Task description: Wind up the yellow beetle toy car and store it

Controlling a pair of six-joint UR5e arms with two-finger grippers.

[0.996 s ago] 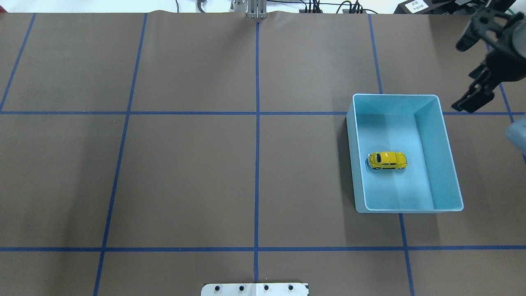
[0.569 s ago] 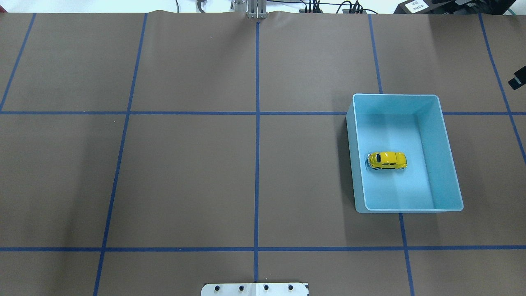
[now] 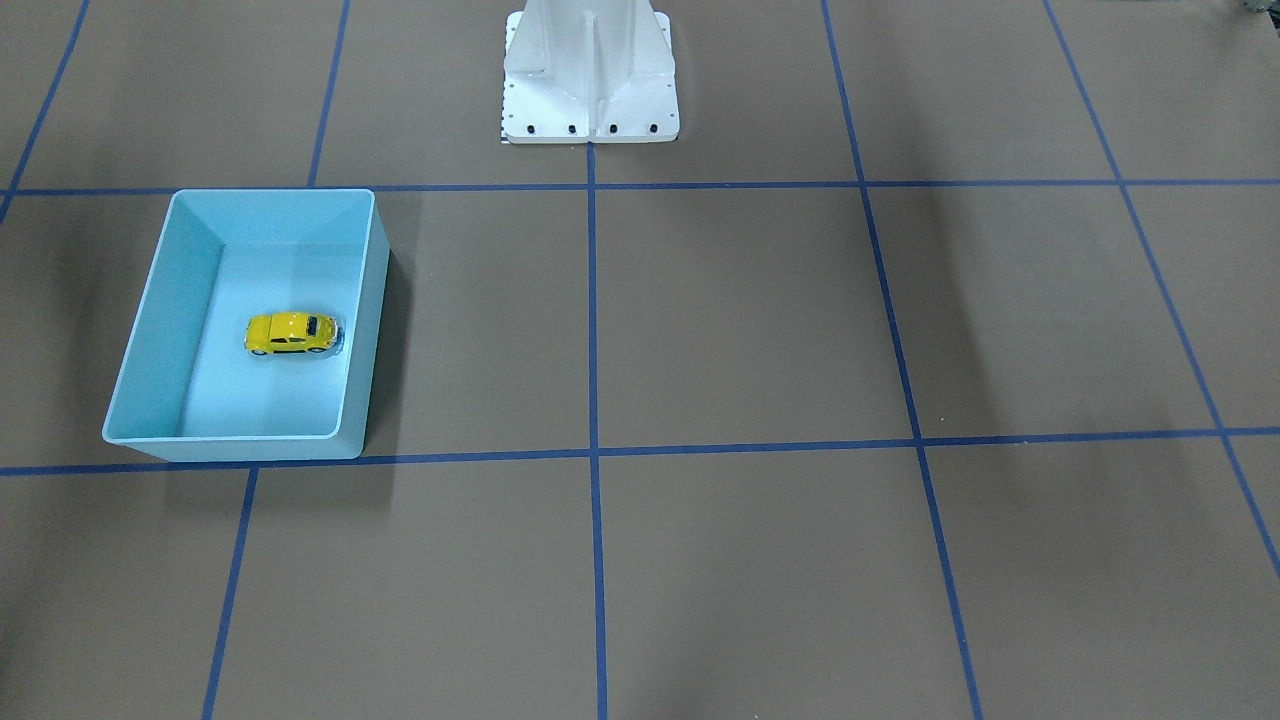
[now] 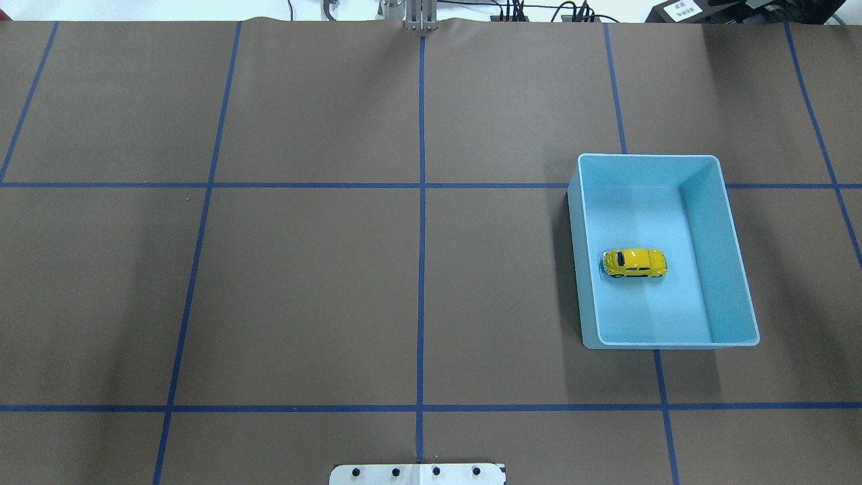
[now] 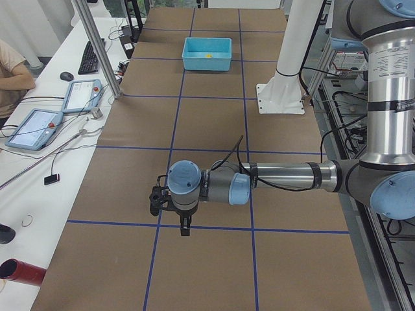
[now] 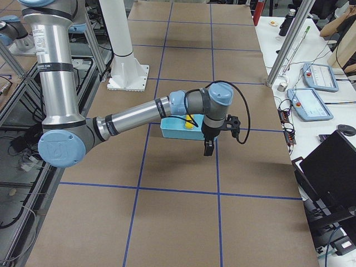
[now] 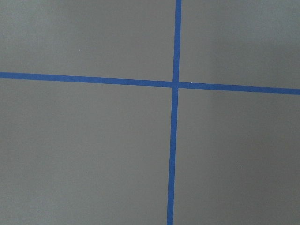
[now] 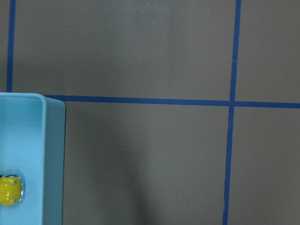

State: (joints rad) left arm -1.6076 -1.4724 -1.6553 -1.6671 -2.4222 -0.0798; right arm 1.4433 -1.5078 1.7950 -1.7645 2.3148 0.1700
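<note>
While yellow beetle toy car lies crosswise inside light-blue bin, right end effector hangs beside bin; cannot tell its opening.

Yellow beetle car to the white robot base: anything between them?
In the front-facing view, between the yellow beetle car and the white robot base lie only the light-blue bin wall and table crossed by blue tape.

silver arms, light-blue joint caps
</note>
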